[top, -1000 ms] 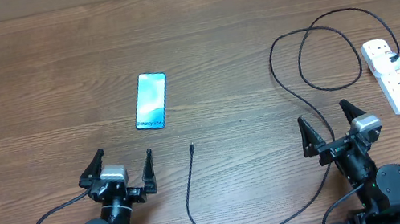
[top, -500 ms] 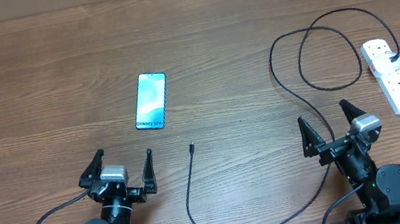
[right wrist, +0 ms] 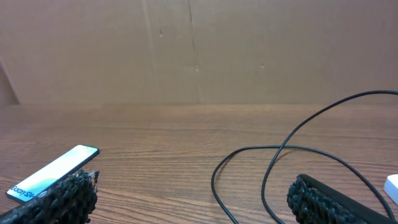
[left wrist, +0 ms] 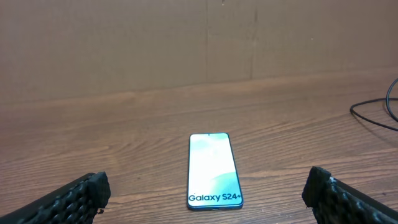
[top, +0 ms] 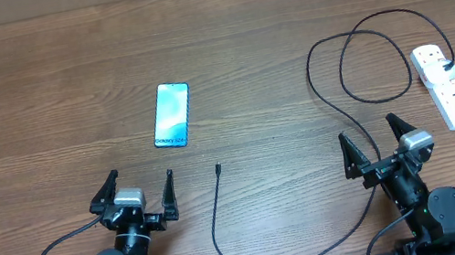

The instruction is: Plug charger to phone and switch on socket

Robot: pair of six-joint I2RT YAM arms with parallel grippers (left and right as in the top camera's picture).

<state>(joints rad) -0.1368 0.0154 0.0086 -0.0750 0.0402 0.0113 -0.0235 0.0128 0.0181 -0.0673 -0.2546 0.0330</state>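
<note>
While the left gripper (top: 140, 175) and right gripper (top: 366, 129) both stand wide and empty, the task is barely begun; the charger (top: 214, 213) lies loose, its tip apart from the phone (top: 172, 114); its plug seems seated in the socket (top: 444, 86), switch unreadable.

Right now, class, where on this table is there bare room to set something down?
Free: the left side of the brown wooden table, beyond the slim blue-screened smartphone; also the middle strip between it and the loops of the thin black charger cable. Crowded: the right, where loops meet the white power strip, and the near edge by the left hand and right hand.
</note>
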